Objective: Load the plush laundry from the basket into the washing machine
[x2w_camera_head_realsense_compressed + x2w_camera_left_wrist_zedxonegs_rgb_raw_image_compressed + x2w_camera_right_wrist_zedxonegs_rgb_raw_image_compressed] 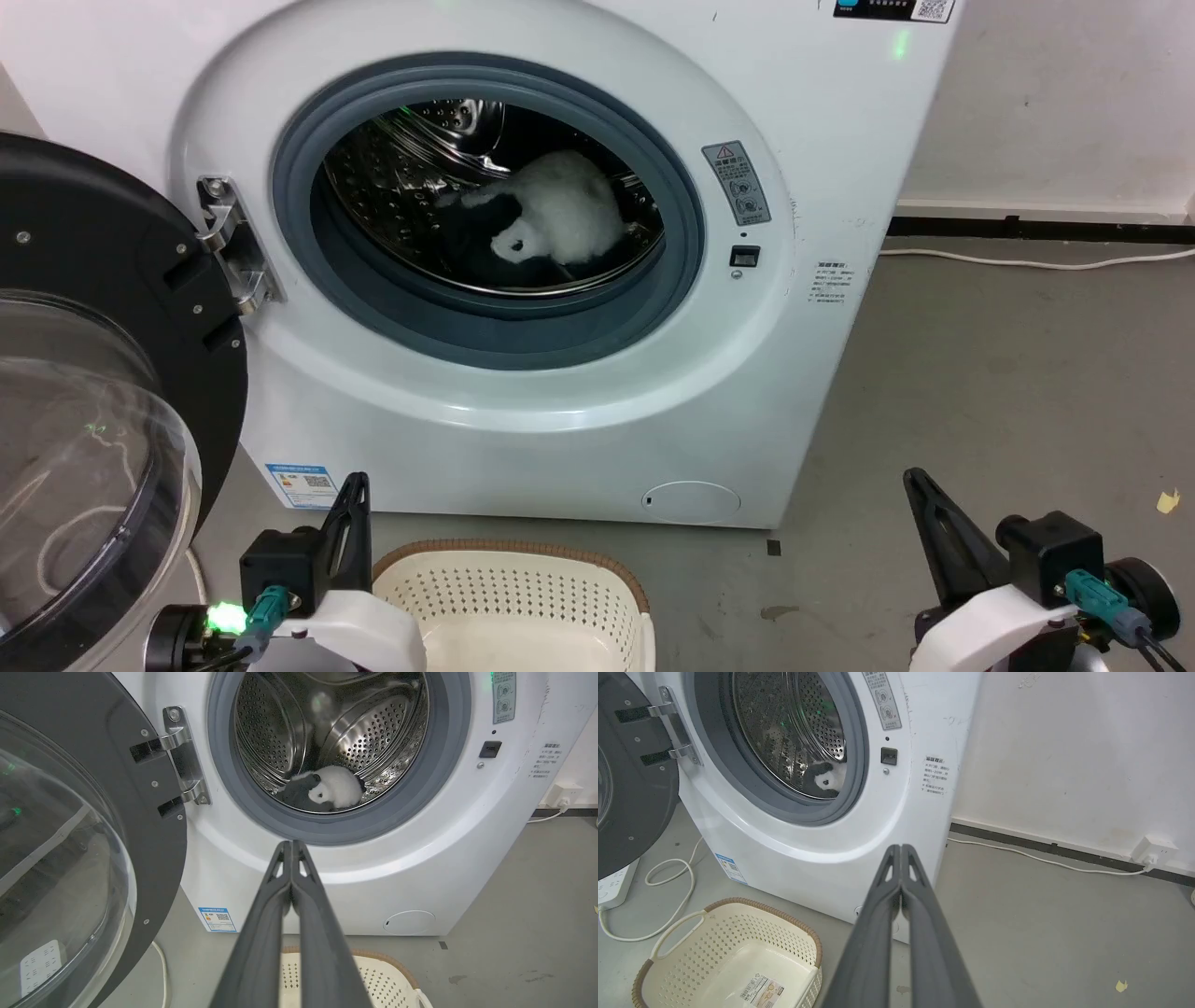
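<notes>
**Plush laundry in the drum; both grippers clenched, holding nothing.**

You find the plush laundry (560,219) lying on the bottom of the steel drum (373,732) inside the washing machine (523,420), behind the grey gasket (504,327) and right of the drum's middle. The door (93,373) stands swung wide at the machine's left edge. The basket (513,583) sits on the floor (980,392) just before the machine's lower front edge, with the sticker (761,989) showing on its base. Your left gripper (292,844) has its fingers pressed together tip to tip and points at the machine's front below the opening, just beside the basket's left rim. Your right gripper (901,848) is clenched the same way and points toward the machine's right front corner, well apart from the basket.
</notes>
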